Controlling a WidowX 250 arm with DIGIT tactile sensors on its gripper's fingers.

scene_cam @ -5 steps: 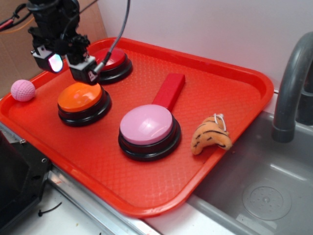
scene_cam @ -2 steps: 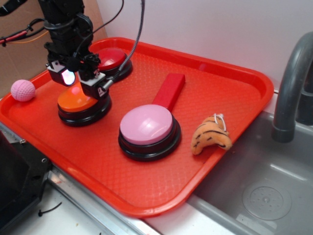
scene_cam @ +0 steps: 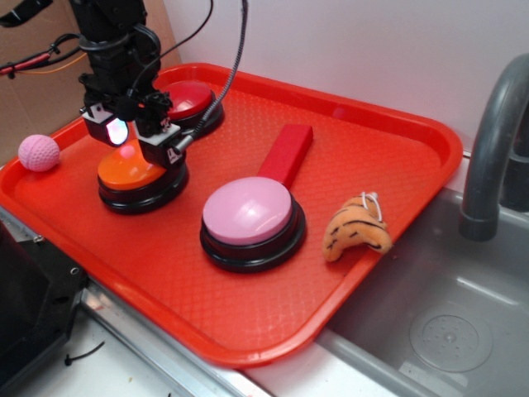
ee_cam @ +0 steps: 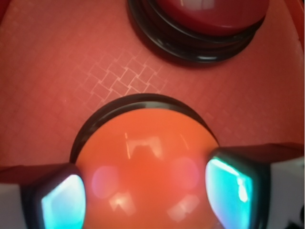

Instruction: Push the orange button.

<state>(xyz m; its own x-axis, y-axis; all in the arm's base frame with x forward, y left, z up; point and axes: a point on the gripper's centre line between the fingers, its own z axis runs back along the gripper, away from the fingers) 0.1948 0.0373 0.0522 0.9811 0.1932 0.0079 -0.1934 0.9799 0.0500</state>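
Your gripper (scene_cam: 140, 139) sits low over the orange button (scene_cam: 132, 169), its two fingers spread apart with the domed cap showing between them in the wrist view (ee_cam: 143, 167). Whether the fingertips actually touch the cap you cannot tell from either view. One finger pad (ee_cam: 62, 202) glows teal at the lower left of the wrist view and the other at the lower right.

The orange button stands upright on its black base near the left end of the red tray (scene_cam: 397, 141), cap facing straight up. It is round, so it has no long axis to speak of.

Just behind it, toward the wall, you have the dark red button (scene_cam: 192, 101), also on a black base and partly hidden by the arm. To the right and nearer the front sits the larger pink button (scene_cam: 248, 211), and a flat red block (scene_cam: 287, 153) lies between it and the tray's back edge, its long side running toward the back. A striped orange plush toy (scene_cam: 357, 227) rests at the tray's right rim.

A pink ball (scene_cam: 39, 152) lies at the tray's left edge. The tray has a crosshatched surface and sits beside a grey sink (scene_cam: 438, 314) with a dark faucet (scene_cam: 492, 141), against a white wall.
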